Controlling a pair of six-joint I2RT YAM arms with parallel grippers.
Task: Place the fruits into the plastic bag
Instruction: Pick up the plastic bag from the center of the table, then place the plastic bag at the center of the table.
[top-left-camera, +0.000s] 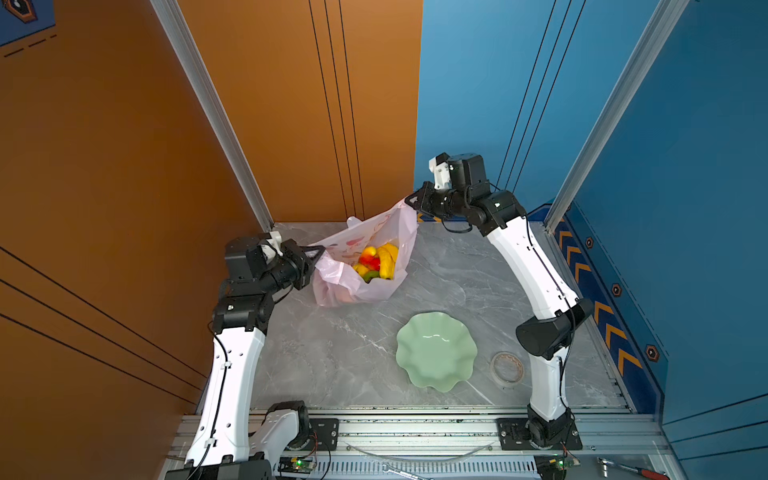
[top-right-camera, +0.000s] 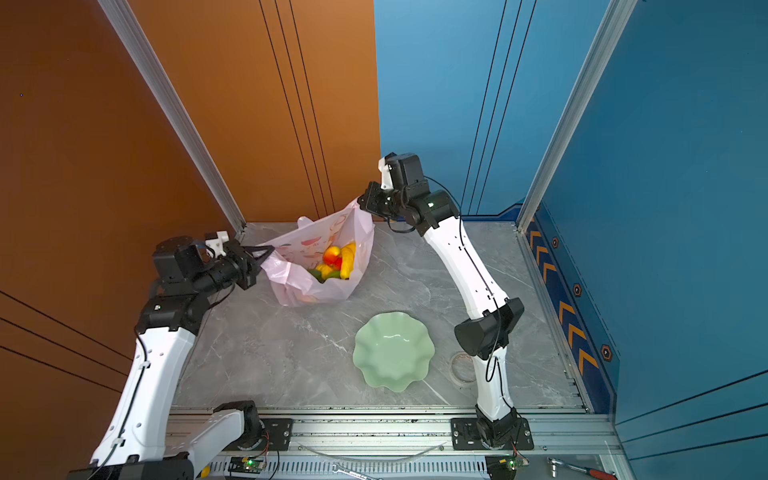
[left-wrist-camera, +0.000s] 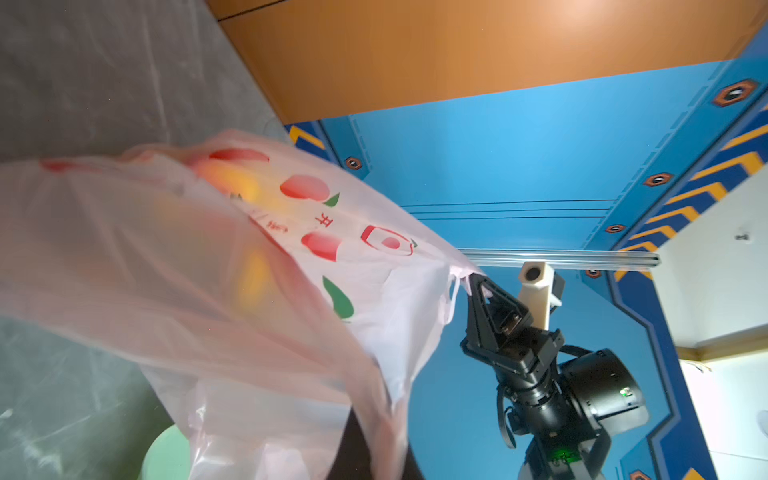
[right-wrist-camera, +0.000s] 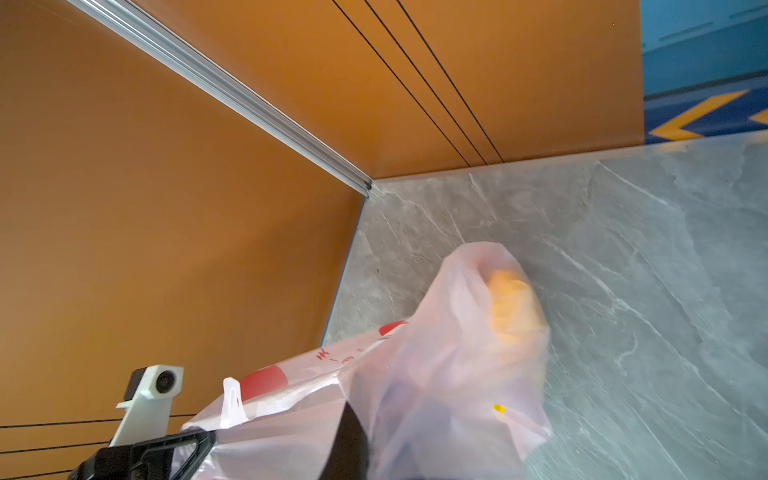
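Located at eleven o'clock on the grey marbled bench (top-left-camera: 332, 353): plastic bag (top-left-camera: 332, 286), pale pink, translucent, printed with red peach pictures, mouth drawn open and facing upward. Stretched between two grips on opposite parts of its rim. At the bag's nine o'clock edge: left gripper (top-left-camera: 321, 249), fingers pinched together on a fold of the rim, no gap visible between them. At the bag's one o'clock corner, held higher than the left grip: right gripper (top-left-camera: 409, 200), fingers likewise clamped on the film near a handle loop, as confirmed in the left wrist view. Lower part of the bag appears to rest on the bench in both top views; full contact cannot be told. Inside the bag, heaped near its middle: fruits (top-left-camera: 376, 262), among them a yellow banana bunch (top-left-camera: 389, 259) at the three o'clock side of the heap, a red-yellow mango (top-left-camera: 369, 254) beside it, and a green piece (top-left-camera: 371, 276) at six o'clock of the heap. Remaining fruits partly hidden; count not determinable. Seen through the film as orange and yellow blurs in both wrist views. At six o'clock on the bench, well apart from the bag: pale green wavy-edged plate (top-left-camera: 436, 353), bare. Just beside it, at five o'clock: clear tape roll (top-left-camera: 493, 370), lying flat.
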